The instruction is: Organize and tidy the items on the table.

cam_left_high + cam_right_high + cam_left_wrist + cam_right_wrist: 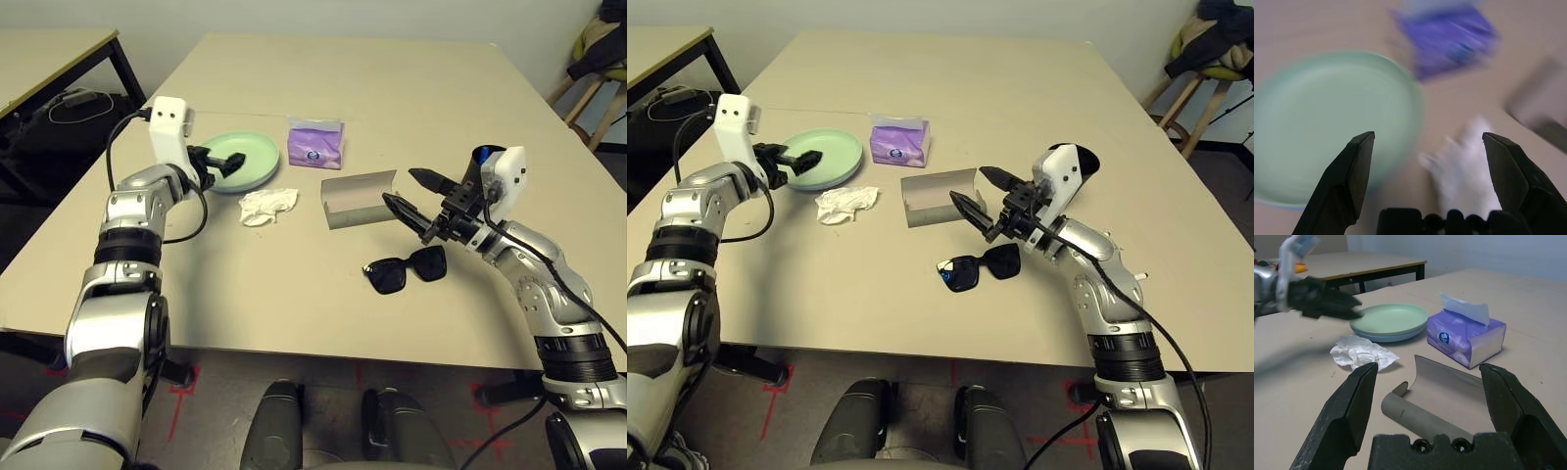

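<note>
The items lie toward the middle of the large beige table [294, 304]. The pale green plate [250, 157] sits stacked on a pale blue plate [1382, 337], of which just a thin rim shows beneath; nothing rests in the green one. The grey-brown glasses case [358, 199] lies open in front of the purple tissue pack [315, 144], its lid raised and its hollow holding nothing that can be seen. A white sheet sticks up out of the pack's top. The crumpled white tissue [266, 206] lies just beside the plates, on their near side, and the black sunglasses [406, 269] rest folded on the tabletop near the case, outside it.

The left gripper [223, 163] hangs over the green plate's near edge with its 2 fingers spread apart, holding nothing. The right gripper [419, 201] hovers just beside the open case, above the sunglasses, its 2 fingers also wide apart and empty.

Behind the right wrist a black cup [483, 157] is mostly hidden, with something blue at its top that is too covered to identify.
</note>
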### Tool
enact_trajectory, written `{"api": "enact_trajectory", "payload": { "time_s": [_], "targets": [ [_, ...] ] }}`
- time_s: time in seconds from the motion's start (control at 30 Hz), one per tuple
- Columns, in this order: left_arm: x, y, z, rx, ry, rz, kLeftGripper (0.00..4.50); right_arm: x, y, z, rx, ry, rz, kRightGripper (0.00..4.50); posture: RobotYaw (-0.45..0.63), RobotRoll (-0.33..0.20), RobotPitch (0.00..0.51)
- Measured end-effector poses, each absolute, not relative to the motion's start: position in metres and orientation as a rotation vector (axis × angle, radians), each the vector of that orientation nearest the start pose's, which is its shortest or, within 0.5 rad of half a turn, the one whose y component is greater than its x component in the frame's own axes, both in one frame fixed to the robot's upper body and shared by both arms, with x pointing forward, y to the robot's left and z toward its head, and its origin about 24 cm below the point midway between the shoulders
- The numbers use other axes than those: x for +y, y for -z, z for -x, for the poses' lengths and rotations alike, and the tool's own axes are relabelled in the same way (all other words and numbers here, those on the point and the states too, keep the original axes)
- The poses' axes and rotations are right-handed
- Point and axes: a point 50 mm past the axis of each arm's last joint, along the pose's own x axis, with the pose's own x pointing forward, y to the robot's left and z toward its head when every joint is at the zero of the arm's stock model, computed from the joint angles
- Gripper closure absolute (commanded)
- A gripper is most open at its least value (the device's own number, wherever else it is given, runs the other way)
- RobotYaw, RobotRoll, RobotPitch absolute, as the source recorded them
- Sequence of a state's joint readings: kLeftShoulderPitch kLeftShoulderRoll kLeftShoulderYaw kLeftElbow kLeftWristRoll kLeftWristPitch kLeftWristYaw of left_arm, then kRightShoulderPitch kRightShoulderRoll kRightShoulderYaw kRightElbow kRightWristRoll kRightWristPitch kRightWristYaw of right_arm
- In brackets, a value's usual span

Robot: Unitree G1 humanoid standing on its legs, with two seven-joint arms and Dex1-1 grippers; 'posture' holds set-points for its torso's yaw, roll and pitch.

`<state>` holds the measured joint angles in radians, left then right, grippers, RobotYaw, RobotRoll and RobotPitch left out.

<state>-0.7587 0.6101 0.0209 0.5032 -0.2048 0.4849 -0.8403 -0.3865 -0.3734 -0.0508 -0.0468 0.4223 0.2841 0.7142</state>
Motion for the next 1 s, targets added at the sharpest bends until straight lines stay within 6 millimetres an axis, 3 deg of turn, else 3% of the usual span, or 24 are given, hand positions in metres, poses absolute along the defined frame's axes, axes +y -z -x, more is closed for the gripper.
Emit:
{"api": "enact_trajectory", "payload": {
  "time_s": [0.1, 0.27, 0.8, 0.9, 1.0],
  "targets": [
    [0.226, -0.154, -0.348, 0.313, 0.732, -0.217, 0.03, -0.163, -0.149, -0.301, -0.155, -0.808, 0.011, 0.00, 0.22, 0.000, 0.055],
    [0.227, -0.150, -0.343, 0.315, 0.763, -0.244, 0.03, -0.163, -0.149, -0.301, -0.153, -0.807, 0.013, 0.00, 0.21, 0.000, 0.055],
    [0.227, -0.126, -0.358, 0.349, 0.643, -0.297, 0.03, -0.163, -0.150, -0.300, -0.160, -0.805, 0.016, 0.00, 0.19, 0.000, 0.053],
    [0.225, -0.125, -0.358, 0.355, 0.654, -0.298, 0.58, -0.163, -0.150, -0.300, -0.160, -0.802, 0.016, 0.00, 0.19, 0.000, 0.052],
    [0.224, -0.123, -0.357, 0.372, 0.660, -0.287, 1.73, -0.163, -0.150, -0.301, -0.159, -0.798, 0.015, 0.00, 0.19, 0.000, 0.050]
  ]
}}
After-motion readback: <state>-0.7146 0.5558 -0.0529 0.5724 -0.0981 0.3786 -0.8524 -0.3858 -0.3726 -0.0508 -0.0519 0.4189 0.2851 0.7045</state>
